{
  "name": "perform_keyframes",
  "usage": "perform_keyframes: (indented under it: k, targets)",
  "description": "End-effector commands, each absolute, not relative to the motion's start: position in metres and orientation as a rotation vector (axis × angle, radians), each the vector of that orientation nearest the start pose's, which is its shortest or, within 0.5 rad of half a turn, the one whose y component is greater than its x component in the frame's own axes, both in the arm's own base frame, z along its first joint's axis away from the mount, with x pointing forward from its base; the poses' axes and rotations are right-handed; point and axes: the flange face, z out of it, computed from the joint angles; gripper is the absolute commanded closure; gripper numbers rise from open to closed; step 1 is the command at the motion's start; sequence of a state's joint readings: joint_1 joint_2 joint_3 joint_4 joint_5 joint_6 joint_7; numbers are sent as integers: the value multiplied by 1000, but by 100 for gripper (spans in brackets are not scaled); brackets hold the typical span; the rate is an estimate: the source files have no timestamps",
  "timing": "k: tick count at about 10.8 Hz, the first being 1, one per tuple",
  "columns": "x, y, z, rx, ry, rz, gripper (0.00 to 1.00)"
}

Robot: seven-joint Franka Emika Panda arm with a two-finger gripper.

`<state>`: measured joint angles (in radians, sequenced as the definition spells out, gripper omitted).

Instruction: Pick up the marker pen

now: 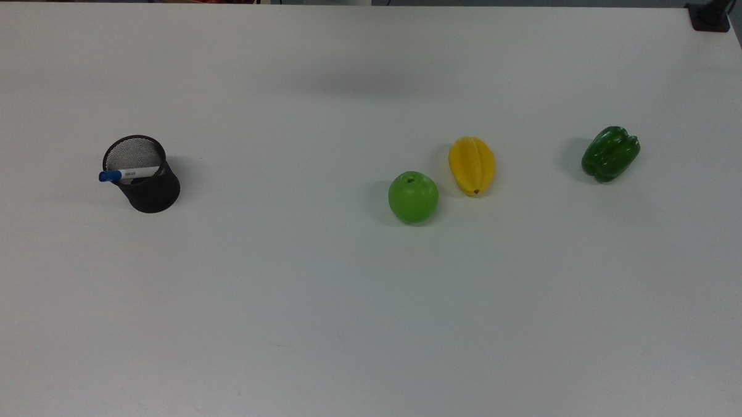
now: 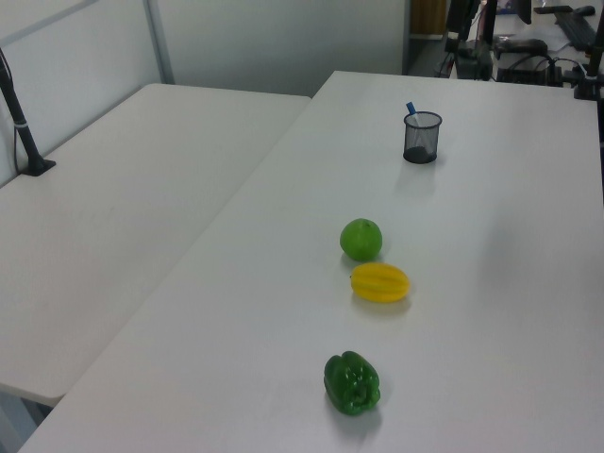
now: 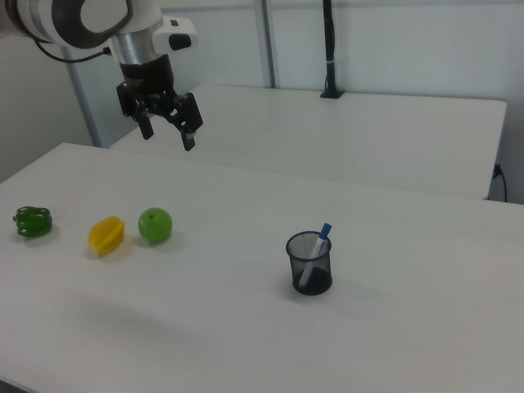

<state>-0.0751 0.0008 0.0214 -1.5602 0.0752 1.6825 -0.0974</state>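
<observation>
Because the marker pen [image 1: 128, 174] stands in a black mesh cup [image 1: 145, 182] taller than half its length, it leans on the rim, and in the top view its blue cap pokes out past the cup's edge toward the top view's left. Well apart, toward the top view's right, a green apple [image 1: 413, 197] sits just beside a yellow star fruit [image 1: 471, 165], with a green pepper [image 1: 610, 153] farther right; all rest on the white table [image 1: 343, 306]. At the upper edge a container of coloured fruit is cut off, so its shape cannot be made out.

From the left view the same row runs away from the camera: the pepper [image 2: 352, 383] nearest, then the star fruit [image 2: 380, 282], the apple [image 2: 361, 239], and the cup [image 2: 422, 138] far off. Of the pen [image 2: 411, 108], little beyond the blue tip rises over the rim; the barrel is hard to make out through the mesh.

Seen from the right view, the gripper [image 3: 166, 133] hangs high above the table, over the fruit end and well apart from the cup [image 3: 309, 263]. Its jaws stand apart, holding nothing. The pen [image 3: 316, 253] slants inside the cup, cap uppermost, which should offer the easiest place to grasp it. The arm's upper links are cut off at the frame's corner.
</observation>
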Motion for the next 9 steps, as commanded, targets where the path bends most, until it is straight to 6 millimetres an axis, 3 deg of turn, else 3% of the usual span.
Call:
perform_keyframes:
  k: [1, 5, 6, 9]
  targets:
    - [581, -50, 630, -3084, -36, -206, 0]
    - [600, -98, 612, -3114, 74, -238, 0]
    - [609, -102, 612, -3133, 86, -326, 0]
    - [632, -129, 585, -3144, 170, -424, 0]
